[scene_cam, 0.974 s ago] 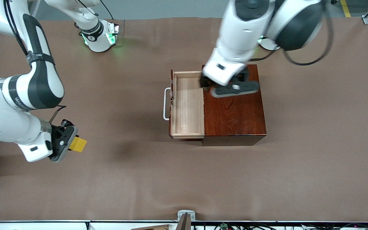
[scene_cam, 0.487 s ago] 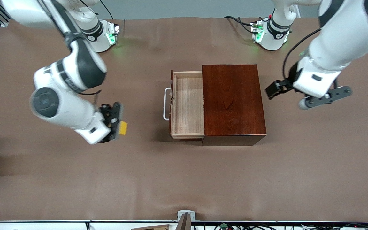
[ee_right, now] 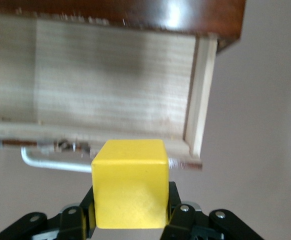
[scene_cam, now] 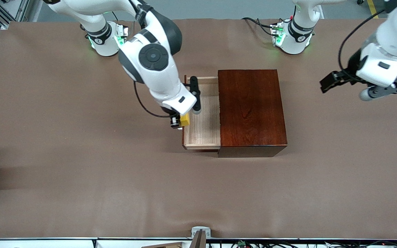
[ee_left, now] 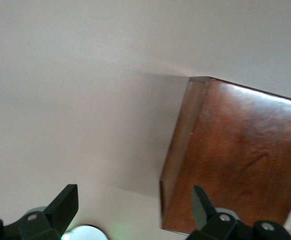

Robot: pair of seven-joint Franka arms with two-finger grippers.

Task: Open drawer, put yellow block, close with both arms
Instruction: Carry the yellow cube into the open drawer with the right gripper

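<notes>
Two arms were at work over the brown table [scene_cam: 81, 193]. The right gripper [scene_cam: 181, 121] hung over the front edge of the open drawer [scene_cam: 203, 120], its fingers pinched tight on the yellow block [scene_cam: 184, 120]. From the right wrist view, the block [ee_right: 129, 182] sat square between the black fingers [ee_right: 178, 212], poised above the drawer's front rail, with the white handle [ee_right: 55, 162] showing just beside it and the pale wood floor [ee_right: 110, 85] bare past the rail. The drawer stood pulled out of the mahogany box [scene_cam: 250, 110] toward the right arm's end of the table. The left gripper [scene_cam: 333, 81] was up in the air over bare table toward the left arm's end, well apart from the box, and its fingers [ee_left: 65, 202] were spread wide with nothing between them; its wrist camera looked down on a corner of the box [ee_left: 235, 155].
</notes>
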